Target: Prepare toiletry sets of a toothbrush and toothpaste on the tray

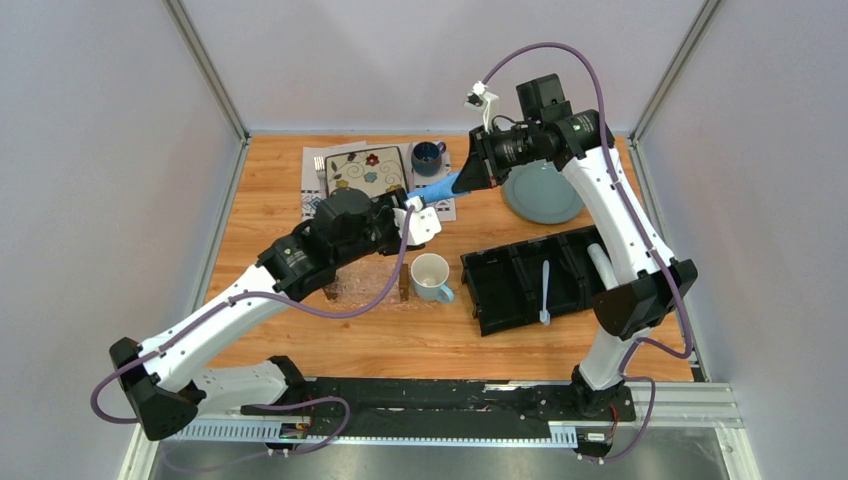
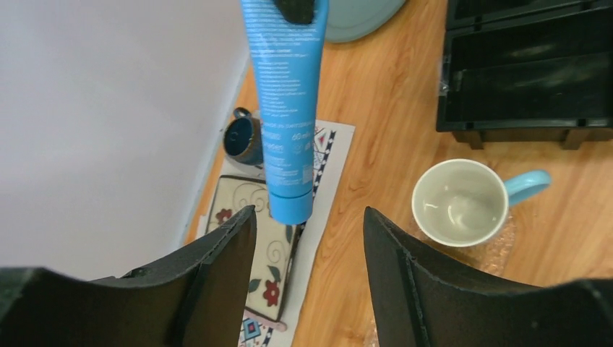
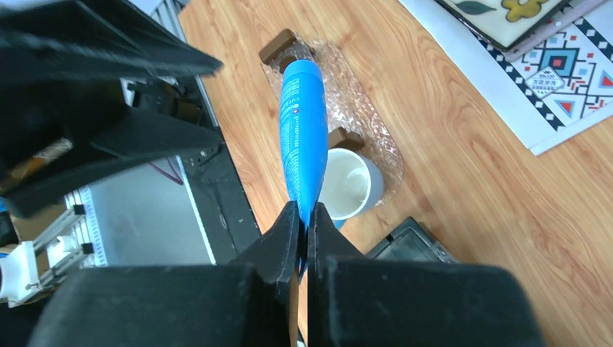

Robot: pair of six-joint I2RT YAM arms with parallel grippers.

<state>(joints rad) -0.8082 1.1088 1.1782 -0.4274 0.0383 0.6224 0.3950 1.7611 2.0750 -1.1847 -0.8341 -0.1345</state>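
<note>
Toward the middle of the surface (image 1: 400,340) we see the tray (image 3: 356,108), partly under the left arm (image 1: 250,290). Behind it, by the far edge, sit a patterned tile (image 1: 365,170) and a dark cup (image 1: 428,155). The left hand (image 2: 309,210) hangs near the tray's far side with its 2 fingers spread. The cap end of the blue tube (image 2: 285,108) sits between them, touching neither. The tube is in the air, pinched at its flat end by the right hand (image 3: 303,210). A white mug (image 2: 459,204) stands just beside the tray's right end. Further right, the black organizer (image 1: 495,285) holds the toothbrush (image 1: 545,290) and a whitish tube (image 1: 603,265), with a grey plate (image 1: 543,195) behind. Open wood runs along the near edge.
</note>
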